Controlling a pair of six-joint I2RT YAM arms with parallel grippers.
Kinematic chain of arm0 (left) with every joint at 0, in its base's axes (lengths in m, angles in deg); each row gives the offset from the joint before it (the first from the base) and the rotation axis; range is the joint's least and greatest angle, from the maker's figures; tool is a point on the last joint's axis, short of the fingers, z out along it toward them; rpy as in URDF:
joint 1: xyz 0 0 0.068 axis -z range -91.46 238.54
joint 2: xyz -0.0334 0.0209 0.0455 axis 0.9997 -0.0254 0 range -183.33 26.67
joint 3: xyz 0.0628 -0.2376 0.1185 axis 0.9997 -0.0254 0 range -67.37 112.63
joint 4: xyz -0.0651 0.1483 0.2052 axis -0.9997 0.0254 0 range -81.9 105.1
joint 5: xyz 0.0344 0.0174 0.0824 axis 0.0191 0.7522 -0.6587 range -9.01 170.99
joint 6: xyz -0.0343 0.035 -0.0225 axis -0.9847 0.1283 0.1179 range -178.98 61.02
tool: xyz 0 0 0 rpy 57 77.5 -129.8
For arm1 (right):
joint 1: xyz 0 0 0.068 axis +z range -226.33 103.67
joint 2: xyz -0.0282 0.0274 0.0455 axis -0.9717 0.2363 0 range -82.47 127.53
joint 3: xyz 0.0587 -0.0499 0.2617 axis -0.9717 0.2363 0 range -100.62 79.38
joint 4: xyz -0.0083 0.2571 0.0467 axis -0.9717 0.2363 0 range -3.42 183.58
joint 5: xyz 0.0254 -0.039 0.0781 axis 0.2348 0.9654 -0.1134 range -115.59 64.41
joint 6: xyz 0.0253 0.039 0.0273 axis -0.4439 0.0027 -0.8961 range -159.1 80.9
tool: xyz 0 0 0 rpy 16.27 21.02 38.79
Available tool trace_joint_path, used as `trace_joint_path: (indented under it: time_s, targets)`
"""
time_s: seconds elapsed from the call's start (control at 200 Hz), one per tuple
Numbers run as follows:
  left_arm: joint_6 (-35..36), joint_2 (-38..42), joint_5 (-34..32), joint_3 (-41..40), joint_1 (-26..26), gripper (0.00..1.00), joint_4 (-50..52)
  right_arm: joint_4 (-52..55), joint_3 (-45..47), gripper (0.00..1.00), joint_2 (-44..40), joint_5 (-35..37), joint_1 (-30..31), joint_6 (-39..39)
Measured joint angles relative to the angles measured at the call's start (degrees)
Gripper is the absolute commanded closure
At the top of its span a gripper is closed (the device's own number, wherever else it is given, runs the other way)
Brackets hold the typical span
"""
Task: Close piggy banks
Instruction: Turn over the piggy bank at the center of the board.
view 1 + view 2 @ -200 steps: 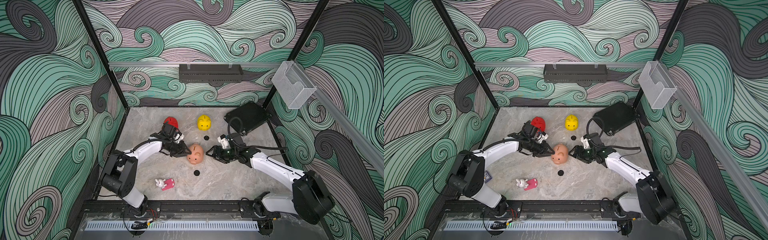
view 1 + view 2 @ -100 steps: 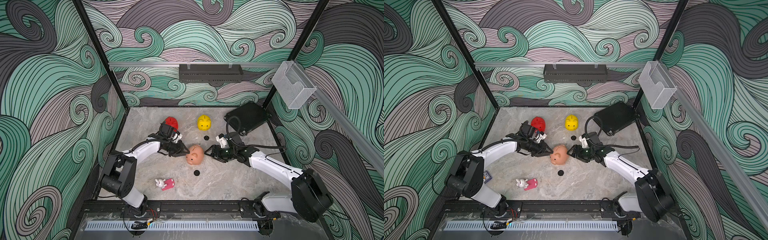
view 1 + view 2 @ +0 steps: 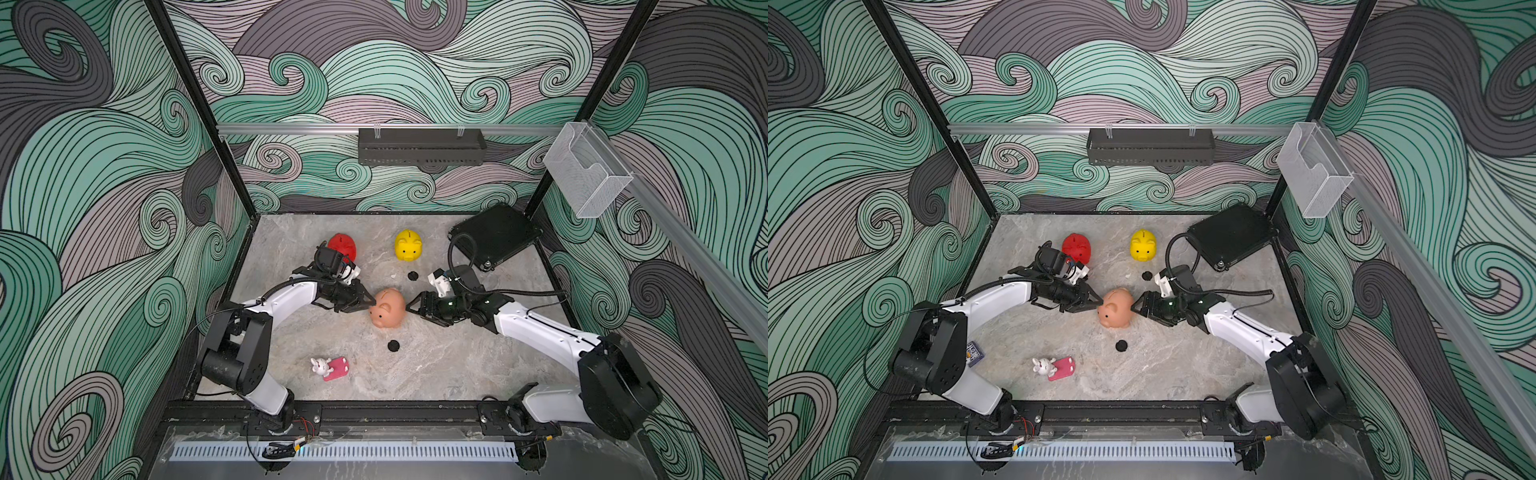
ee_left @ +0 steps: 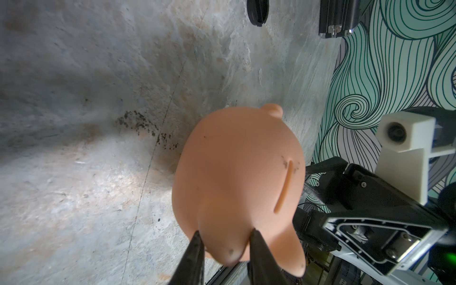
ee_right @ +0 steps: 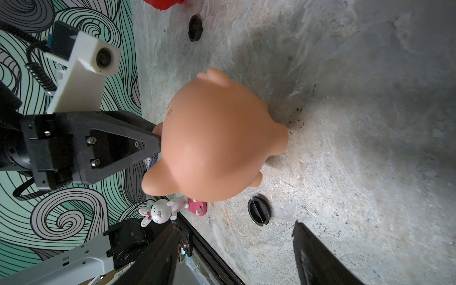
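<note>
Table (image 3: pixel 457 374), grey stone look, carries everything. Both arms reach to the middle and meet nose to nose there. Collision risk is real if either pushes forward.

Black case (image 3: pixel 494 237) sits at the back right corner, out of the way.

Peach-pink pig (image 3: pixel 388 307) is mid-table between the two grippers, on its feet, coin slot up. The belly hole is not visible and is probably facing the table, so the pig likely needs tipping over before a plug can go in.

Left gripper (image 3: pixel 370 305) is pinched tight on a small nub at the pig's head end, an ear by the look. That is a thin hold on soft smooth plastic, so a lift or twist could slip it off and let the pig roll.

Right gripper (image 5: pixel 236 225) has its jaws spread wide, just beside the pig's rear, holding nothing. Closing on that round body off-centre could squirt it sideways.

Red pig (image 3: pixel 343 246) and yellow pig (image 3: pixel 408 245) stand at the back. The left arm's wrist is close to the red one and a swing could knock it.

Bunny toy (image 3: pixel 320 366) lies near the front. It is a distractor and not to be grabbed.

Two black plugs lie loose on the table, one behind the pig (image 3: pixel 412 275) and one in front (image 3: pixel 393 345). They are flat and small, hard to pick up, and a rolling pig could shove either one.
</note>
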Motion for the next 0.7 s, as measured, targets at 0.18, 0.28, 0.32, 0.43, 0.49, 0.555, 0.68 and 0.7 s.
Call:
trace_joint_path:
  time_s: [0.18,0.28,0.32,0.43,0.49,0.555,0.68,0.7]
  targets:
    - [0.1,0.0,0.1,-0.1,-0.4,0.71,0.0,-0.4,-0.5,0.27,1.0,0.0,0.2,0.0]
    - [0.2,0.0,0.1,-0.2,-0.7,0.71,0.0,-0.7,-1.0,0.27,1.6,0.0,0.5,0.0]
    - [0.2,0.0,0.1,-0.2,-0.7,0.71,0.1,-0.9,-1.2,0.27,1.7,0.0,0.7,0.0]
    - [0.2,0.0,0.0,-0.2,-0.9,0.71,0.1,-1.2,-1.6,0.28,2.2,0.0,1.0,-0.1]
    - [0.2,0.0,0.0,-0.2,-0.9,0.71,0.2,-1.2,-2.0,0.28,2.4,0.0,1.1,-0.1]
    - [0.2,0.0,0.0,-0.2,-1.1,0.71,0.2,-1.4,-2.3,0.28,2.8,0.0,1.2,-0.2]
    - [0.3,0.0,0.0,-0.2,-1.4,0.71,0.3,-1.6,-3.1,0.28,3.7,0.0,1.3,-0.2]
    - [0.4,0.0,0.0,-0.2,-1.4,0.71,0.3,-1.6,-3.3,0.28,3.9,-0.1,1.3,-0.2]
